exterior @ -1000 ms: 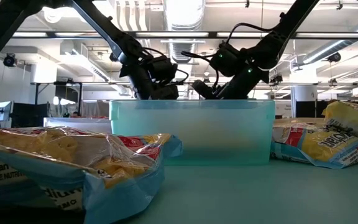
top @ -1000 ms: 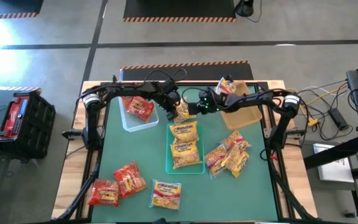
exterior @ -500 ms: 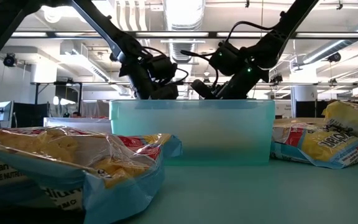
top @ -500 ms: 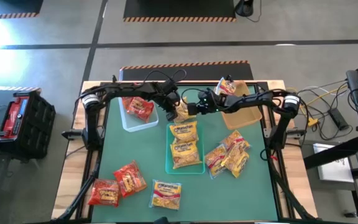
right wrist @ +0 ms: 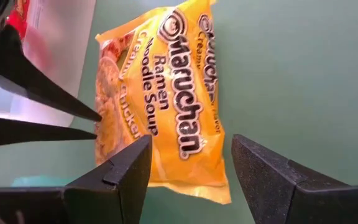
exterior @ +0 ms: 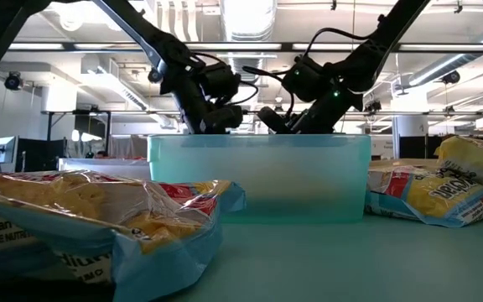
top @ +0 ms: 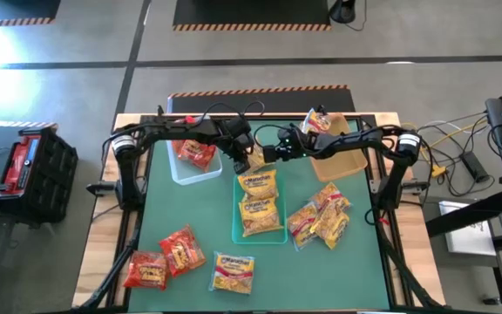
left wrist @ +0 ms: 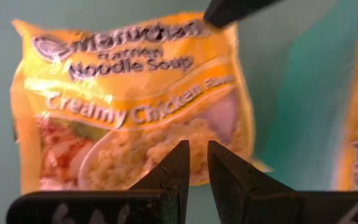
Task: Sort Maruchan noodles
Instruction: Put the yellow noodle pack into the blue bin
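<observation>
From my remote seat, I see both grippers meet over one yellow crinkly plastic Maruchan noodle packet [right wrist: 166, 99] lying flat on the green table mat [top: 181, 205]. My left gripper [left wrist: 197, 163] shows fingers nearly closed with a slim gap, holding nothing, the packet just beyond their tips. My right gripper [right wrist: 191, 168] stands half open, packet between and ahead of its fingers.

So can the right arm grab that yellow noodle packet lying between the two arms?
Probably yes. The right gripper is open just above the yellow packet, nothing covering it, though the left gripper crowds one edge.
</observation>
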